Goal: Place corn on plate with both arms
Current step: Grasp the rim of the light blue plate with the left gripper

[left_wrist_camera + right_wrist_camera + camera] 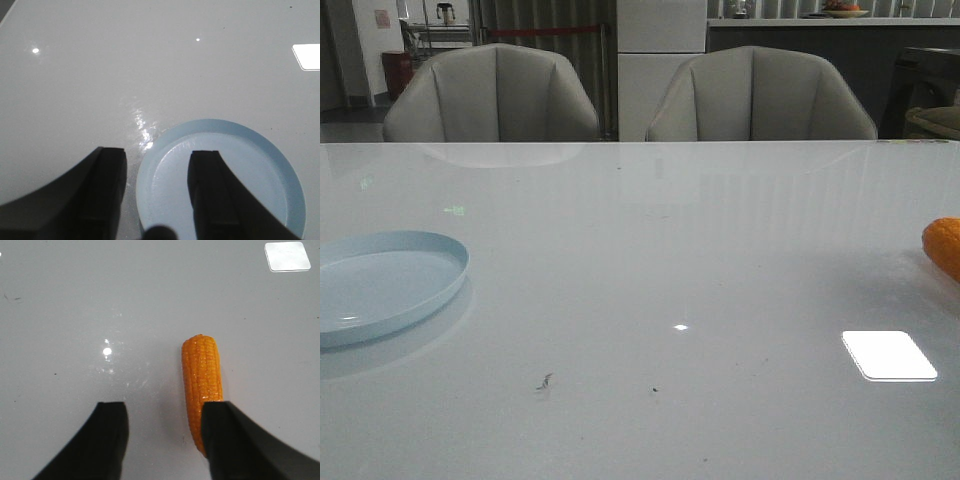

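The pale blue plate lies at the table's left edge; it also shows in the left wrist view. My left gripper is open and empty above the plate's rim, one finger over the plate and one over the table. The orange-yellow corn lies flat on the table; only its tip shows at the right edge of the front view. My right gripper is open above it, one finger covering part of the cob. Neither arm shows in the front view.
The grey glossy table carries bright light reflections. Two grey chairs stand behind its far edge.
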`<state>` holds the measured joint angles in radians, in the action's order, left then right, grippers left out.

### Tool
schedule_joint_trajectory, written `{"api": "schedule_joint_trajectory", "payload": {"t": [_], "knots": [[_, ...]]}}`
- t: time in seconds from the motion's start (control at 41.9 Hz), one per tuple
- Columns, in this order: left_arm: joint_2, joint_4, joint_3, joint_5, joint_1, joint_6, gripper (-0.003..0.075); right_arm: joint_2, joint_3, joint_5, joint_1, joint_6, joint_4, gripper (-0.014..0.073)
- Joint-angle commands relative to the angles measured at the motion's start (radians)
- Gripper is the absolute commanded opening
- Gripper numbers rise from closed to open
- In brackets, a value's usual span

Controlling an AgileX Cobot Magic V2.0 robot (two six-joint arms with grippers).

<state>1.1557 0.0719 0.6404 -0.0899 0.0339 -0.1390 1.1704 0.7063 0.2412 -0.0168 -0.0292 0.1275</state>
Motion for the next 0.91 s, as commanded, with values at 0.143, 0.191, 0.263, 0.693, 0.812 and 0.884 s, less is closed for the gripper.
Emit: {"api": "schedule_joint_trajectory", "payload": {"t": [0.143,0.191,0.263,0.693,0.812,0.884], "knots": [[-0.016,0.044,0.035,0.090,-0.001,0.011,0.0373,-0.020,0.037,-0.099,-0.005,-0.009,-0.005,0.0552],[-0.015,0.059,0.035,0.083,-0.001,0.011,0.0373,-0.020,0.037,-0.099,-0.005,-0.009,-0.005,0.0552],[0.001,0.073,0.042,0.060,-0.003,0.011,0.0380,-0.020,0.037,-0.099,-0.005,-0.009,-0.005,0.0552],[0.344,0.184,0.340,-0.256,-0.114,0.011,0.0519,-0.020,0.037,-0.097,-0.005,-0.009,-0.005,0.0552],[0.459,0.239,0.456,-0.334,-0.144,0.011,0.0519,-0.020,0.037,-0.095,-0.005,-0.009,-0.005,0.0552],[0.545,0.239,0.534,-0.419,-0.150,0.011,0.0516,-0.020,0.037,-0.095,-0.005,-0.009,-0.005,0.0552]]}}
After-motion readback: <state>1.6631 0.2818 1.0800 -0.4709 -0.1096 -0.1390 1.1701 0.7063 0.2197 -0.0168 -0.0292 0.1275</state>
